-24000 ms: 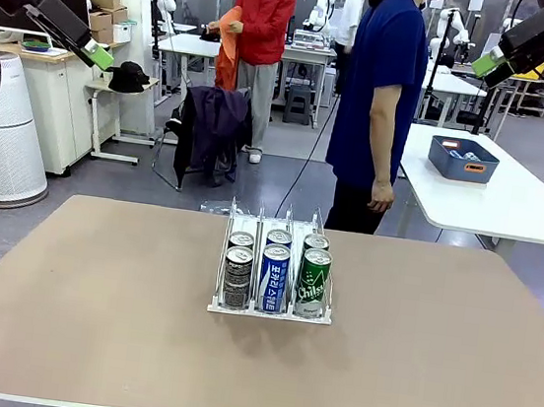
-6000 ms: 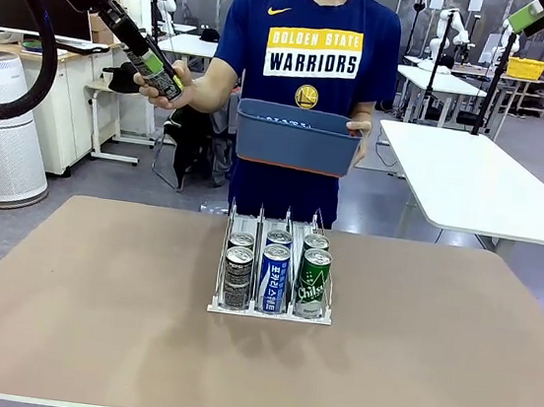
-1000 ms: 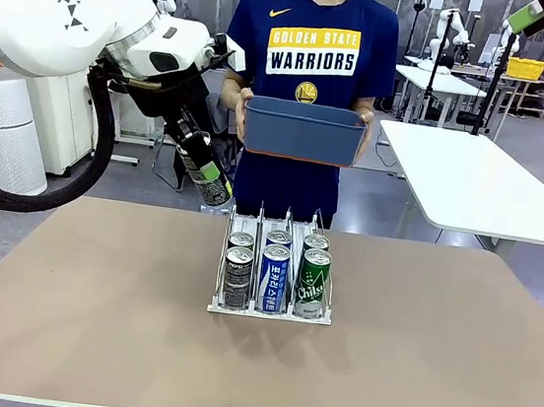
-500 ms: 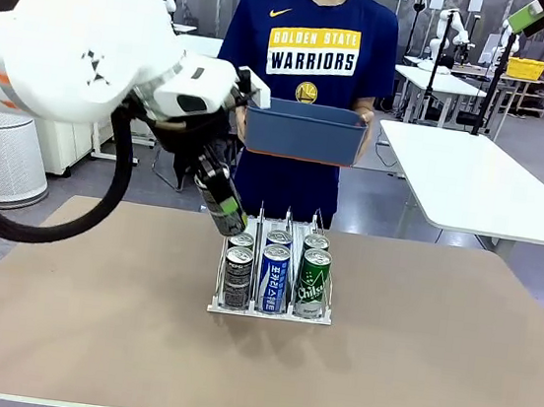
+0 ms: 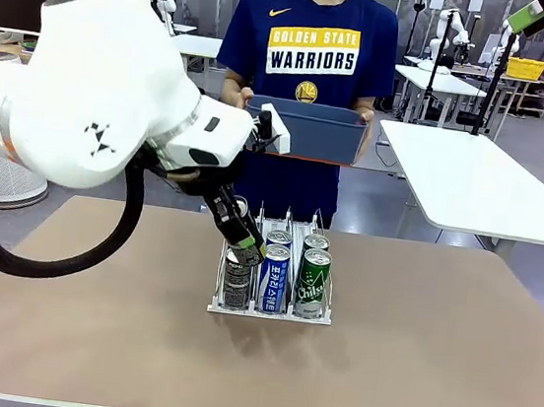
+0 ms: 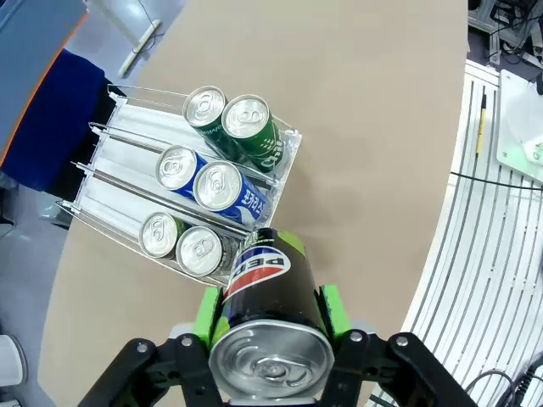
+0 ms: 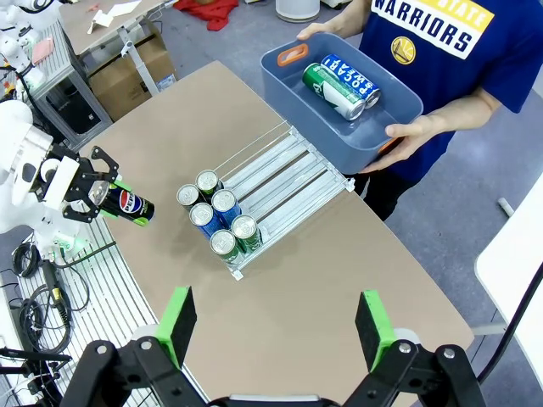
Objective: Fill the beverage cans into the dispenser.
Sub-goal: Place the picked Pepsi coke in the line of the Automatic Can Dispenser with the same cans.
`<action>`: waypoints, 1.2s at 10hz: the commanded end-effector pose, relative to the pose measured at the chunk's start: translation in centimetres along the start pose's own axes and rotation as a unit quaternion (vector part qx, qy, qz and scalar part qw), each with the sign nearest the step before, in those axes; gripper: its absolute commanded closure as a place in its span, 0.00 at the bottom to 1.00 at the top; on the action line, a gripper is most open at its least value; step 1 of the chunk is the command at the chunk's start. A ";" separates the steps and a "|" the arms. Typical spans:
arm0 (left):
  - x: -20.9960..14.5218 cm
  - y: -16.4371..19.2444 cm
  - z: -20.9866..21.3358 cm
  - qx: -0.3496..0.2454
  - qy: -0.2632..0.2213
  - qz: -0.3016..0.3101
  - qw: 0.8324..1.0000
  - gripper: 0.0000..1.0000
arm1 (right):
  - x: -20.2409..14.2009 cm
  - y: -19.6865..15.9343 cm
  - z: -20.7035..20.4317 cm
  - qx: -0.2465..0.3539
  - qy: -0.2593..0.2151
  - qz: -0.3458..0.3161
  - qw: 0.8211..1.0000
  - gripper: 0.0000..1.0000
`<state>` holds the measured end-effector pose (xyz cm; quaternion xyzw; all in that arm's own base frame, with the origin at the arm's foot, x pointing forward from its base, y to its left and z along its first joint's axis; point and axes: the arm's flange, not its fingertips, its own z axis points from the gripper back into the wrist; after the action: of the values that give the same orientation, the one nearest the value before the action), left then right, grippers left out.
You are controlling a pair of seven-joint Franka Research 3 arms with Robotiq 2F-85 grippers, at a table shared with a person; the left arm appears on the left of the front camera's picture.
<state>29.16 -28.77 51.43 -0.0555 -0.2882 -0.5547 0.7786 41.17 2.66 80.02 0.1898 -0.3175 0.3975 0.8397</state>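
My left gripper [image 5: 241, 235] [image 6: 270, 318] is shut on a black beverage can [image 5: 237, 227] [image 6: 265, 309] with a red-and-blue logo, tilted just above the left lane of the dispenser [image 5: 268, 313] [image 6: 109, 161]. Several cans stand at the dispenser's front, two per lane: dark [image 5: 237, 277], blue-and-white [image 5: 274, 277] and green [image 5: 313, 281]. From high above, the right wrist view looks down on the dispenser [image 7: 293, 165] and on the left gripper [image 7: 95, 193] with its can [image 7: 129, 204]. My right gripper [image 7: 276, 326] is open with nothing between its fingers.
A person at the table's far side holds a blue-grey bin [image 5: 305, 133] [image 7: 399, 114] above and behind the dispenser. A green can [image 7: 327, 89] and a blue-and-white can [image 7: 349, 78] lie in it. Bare tabletop [image 5: 409, 379] stretches on both sides of the dispenser.
My left arm has taken the black can and swung right and down to just over the dispenser's left lane. The person now holds the bin, which stood on the white table before.
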 end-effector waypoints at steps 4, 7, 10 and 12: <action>-1.2 -1.4 -3.7 0.016 0.015 0.019 1.000 1.00 | 0.0 0.1 0.0 0.000 0.000 0.001 1.000 0.00; -1.1 -0.6 -3.8 0.003 0.000 0.042 0.999 1.00 | 0.0 0.1 0.0 0.000 0.000 0.001 1.000 0.00; -1.9 -1.0 -4.4 -0.002 0.035 0.019 0.999 1.00 | 0.0 0.1 0.0 0.000 0.000 0.001 1.000 0.00; -2.2 -0.6 -5.0 -0.016 0.023 0.064 0.998 0.42 | 0.0 0.1 0.0 0.000 0.000 0.001 1.000 0.00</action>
<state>29.91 -29.22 46.35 -0.0492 -0.2561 -0.5307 0.8065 41.17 2.66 80.02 0.1898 -0.3176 0.3975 0.8397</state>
